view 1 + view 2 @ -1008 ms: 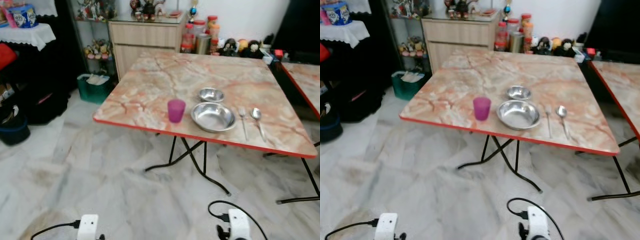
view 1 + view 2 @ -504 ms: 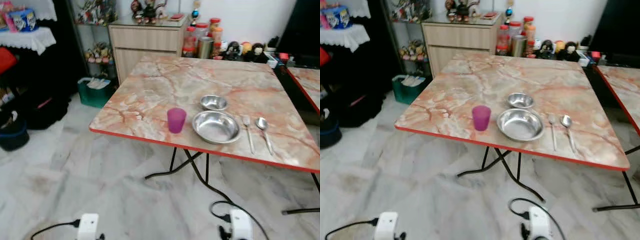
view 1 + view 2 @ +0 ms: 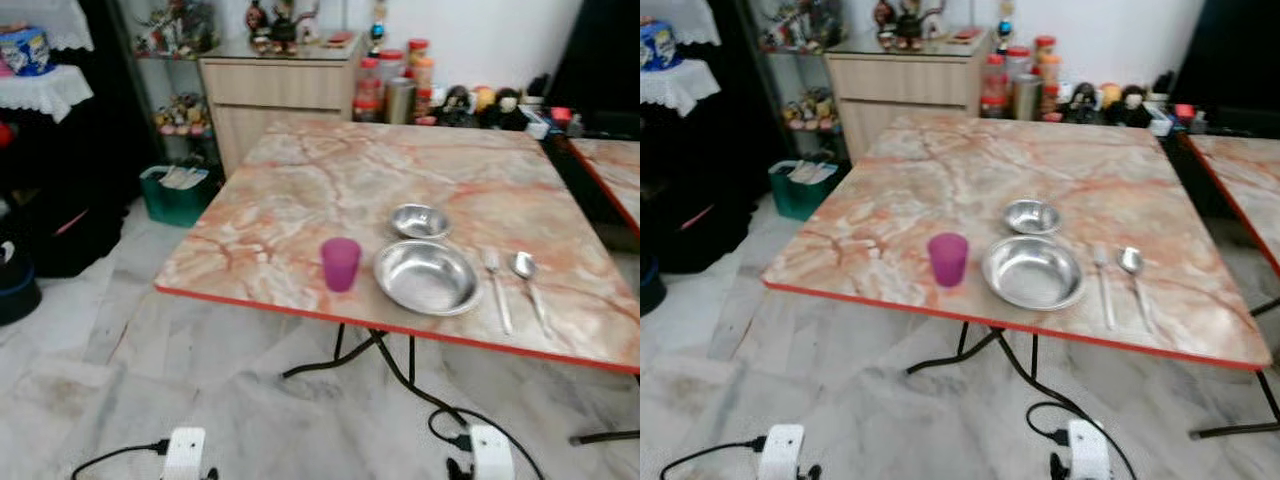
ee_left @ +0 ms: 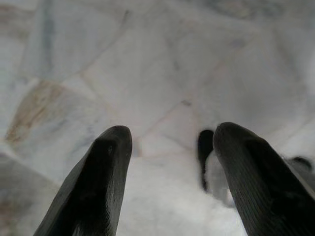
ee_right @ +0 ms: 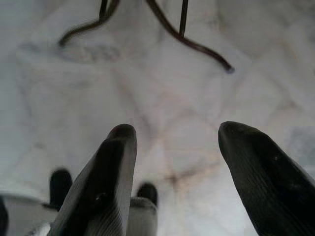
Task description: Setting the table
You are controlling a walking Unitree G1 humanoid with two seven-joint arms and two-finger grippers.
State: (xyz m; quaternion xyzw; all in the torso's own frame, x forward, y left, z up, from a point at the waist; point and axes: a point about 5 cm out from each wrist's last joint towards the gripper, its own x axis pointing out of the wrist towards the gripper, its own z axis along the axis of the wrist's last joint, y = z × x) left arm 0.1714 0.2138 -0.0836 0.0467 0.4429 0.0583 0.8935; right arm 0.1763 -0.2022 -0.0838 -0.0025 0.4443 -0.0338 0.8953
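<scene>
A marble-patterned folding table [image 3: 300, 190] with a red edge stands ahead of me. Near its front edge sit a purple cup [image 3: 341, 264], a large steel bowl [image 3: 427, 277], a small steel bowl [image 3: 419, 221] behind it, and a fork [image 3: 496, 287] and spoon [image 3: 527, 276] to the right. My left gripper [image 4: 170, 142] hangs open over the marble floor, nothing between its fingers. My right gripper [image 5: 177, 142] also hangs open above the floor, near the table's black legs [image 5: 172, 29].
A wooden cabinet [image 3: 275, 95] with jars and figurines stands behind the table. A green bin [image 3: 175, 195] and dark bags sit on the floor at the left. A second table [image 3: 610, 170] is at the right. Marble floor lies between me and the table.
The camera has come closer to the table and shifted, so the table and dishes appear lower and larger. The dishes themselves have not moved.
</scene>
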